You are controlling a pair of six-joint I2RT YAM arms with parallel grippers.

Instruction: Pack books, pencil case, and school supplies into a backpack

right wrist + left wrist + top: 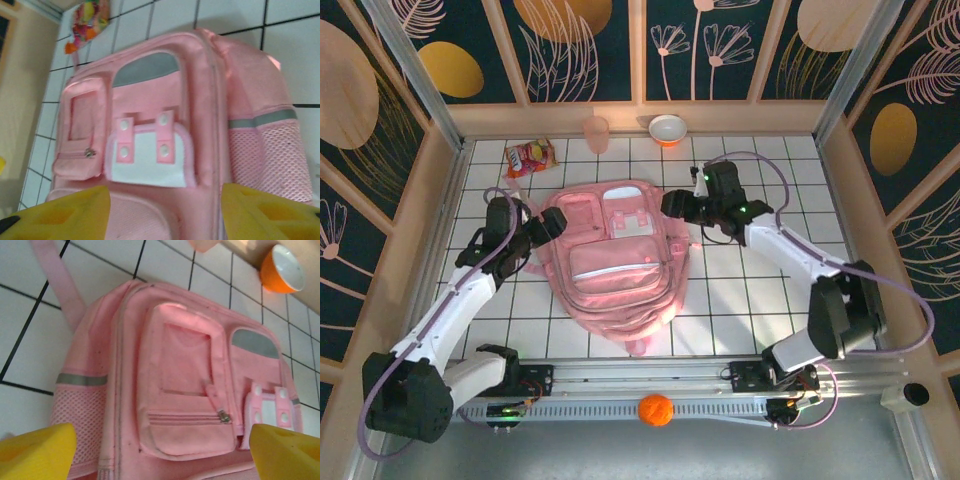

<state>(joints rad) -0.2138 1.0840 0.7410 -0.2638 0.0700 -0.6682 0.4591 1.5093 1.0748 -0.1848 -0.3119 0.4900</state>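
The likeliest trouble is the backpack (615,255) itself: it looks soft and lies flat, front pockets up, and every zip seen from the wrists seems closed. A pull on one side alone would probably drag the whole bag across the table (760,300) or bunch its cloth instead of opening anything. The small zip pull (223,416) on the front pocket is a slight target, so the fingers could pinch fabric beside it and slip off. A sideways shove could also push the bag toward the snack packet (530,157) near the far left corner, or toward the pink cup (596,133) and orange bowl (667,129) at the far edge.

The backpack sits in the middle of the table, between the two arms. The left gripper (554,222) is at the bag's left flank toward its far end, its yellow fingers (37,452) spread wide with nothing held. The right gripper (673,205) stands at the bag's far right corner, its fingers (65,215) likewise parted and empty, the white snap flap (150,160) just ahead of them
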